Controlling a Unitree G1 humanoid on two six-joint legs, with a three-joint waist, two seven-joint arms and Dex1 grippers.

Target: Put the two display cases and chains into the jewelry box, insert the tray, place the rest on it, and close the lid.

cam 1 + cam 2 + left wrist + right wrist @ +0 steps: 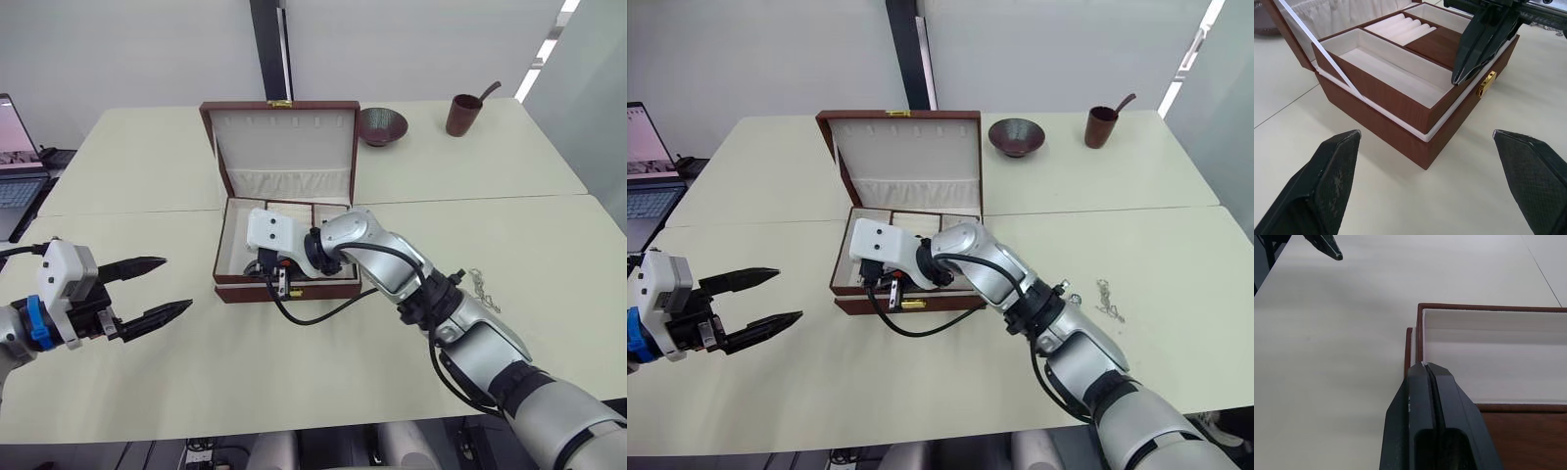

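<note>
Your right hand (1429, 369), fingers pressed together, sits mid-frame over the tray (1415, 54) in the jewelry box (284, 284); left hand (157, 289) wide, lower left.

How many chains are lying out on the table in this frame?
1. A silvery chain lies on the table to the right of the right arm, away from the jewelry box. Another may be hidden.

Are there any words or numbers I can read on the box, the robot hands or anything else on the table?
None can be read.
Reddish-brown leather-look jewelry box: no writing, just a plain gold clasp.
Open laptop at the table's edge: its screen is too small and blurred to read.
Brown bowl and brown cup: no labels.
</note>
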